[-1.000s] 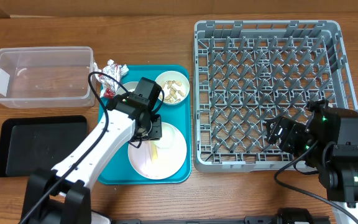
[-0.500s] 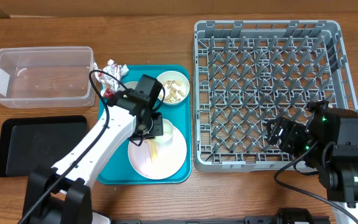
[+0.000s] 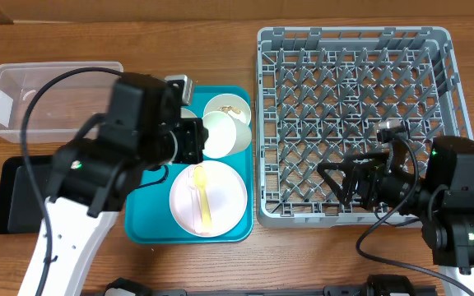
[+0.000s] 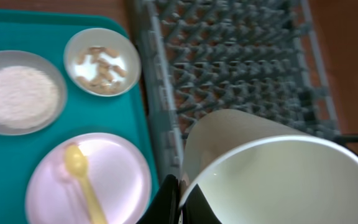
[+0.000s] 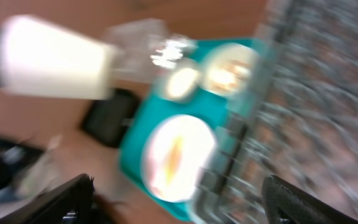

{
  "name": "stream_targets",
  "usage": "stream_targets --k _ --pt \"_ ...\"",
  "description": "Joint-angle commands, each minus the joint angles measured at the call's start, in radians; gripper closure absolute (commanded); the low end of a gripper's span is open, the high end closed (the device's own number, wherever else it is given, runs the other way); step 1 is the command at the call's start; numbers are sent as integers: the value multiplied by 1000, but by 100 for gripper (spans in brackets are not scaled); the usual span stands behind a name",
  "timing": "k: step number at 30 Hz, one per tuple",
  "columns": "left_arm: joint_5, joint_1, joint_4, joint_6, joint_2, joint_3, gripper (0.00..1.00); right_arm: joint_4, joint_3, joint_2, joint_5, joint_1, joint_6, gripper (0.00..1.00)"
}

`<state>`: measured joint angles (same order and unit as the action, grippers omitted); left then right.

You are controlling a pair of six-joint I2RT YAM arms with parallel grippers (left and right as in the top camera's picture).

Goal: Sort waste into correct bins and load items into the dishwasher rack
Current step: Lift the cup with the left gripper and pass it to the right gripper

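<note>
My left gripper (image 3: 197,141) is raised above the teal tray and shut on the rim of the white cup (image 3: 225,133), which fills the left wrist view (image 4: 278,177) next to the fingers (image 4: 182,198). Below it are a bowl of tan nut scraps (image 4: 101,61), a bowl of white rice (image 4: 20,93) and a white plate (image 4: 104,186) with the pale yellow utensil (image 3: 200,194). My right gripper (image 3: 344,187) is open and empty over the front of the grey rack (image 3: 356,49). The foil wrapper is hidden under my left arm.
The clear tub (image 3: 52,99) stands at the back left. The black tray (image 3: 15,197) lies in front of it, partly under my left arm. The teal tray (image 3: 151,230) lies against the rack's left side. The right wrist view is motion-blurred.
My left gripper has lifted the white cup off the plate and risen high with it. My right gripper has stayed open and turned left over the rack.
</note>
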<state>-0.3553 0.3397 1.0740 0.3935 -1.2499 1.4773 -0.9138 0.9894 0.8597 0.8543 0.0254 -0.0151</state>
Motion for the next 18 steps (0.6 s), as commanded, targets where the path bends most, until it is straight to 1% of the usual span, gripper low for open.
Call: stream_targets --k 1,4,6,8,12,15,18 --pt "-349 -40 -14 -58 -12 10 96 64 26 -5 315 -4 46 12" --pt "-463 -43 -48 -62 -12 10 96 130 26 -5 414 -8 46 14" --pt "-570 -43 -105 -69 -12 10 96 157 27 -5 440 -18 46 15" --pt "-642 -43 -167 -68 -12 10 96 172 26 -5 443 -35 46 15" --pt "-708 -42 -241 -38 -12 10 96 241 26 -5 472 -84 46 15" --pt "-751 -42 -269 -38 -12 10 96 345 26 -5 517 -130 46 14" --pt "-764 -42 -271 -38 -12 10 96 444 26 -5 518 -166 45 14"
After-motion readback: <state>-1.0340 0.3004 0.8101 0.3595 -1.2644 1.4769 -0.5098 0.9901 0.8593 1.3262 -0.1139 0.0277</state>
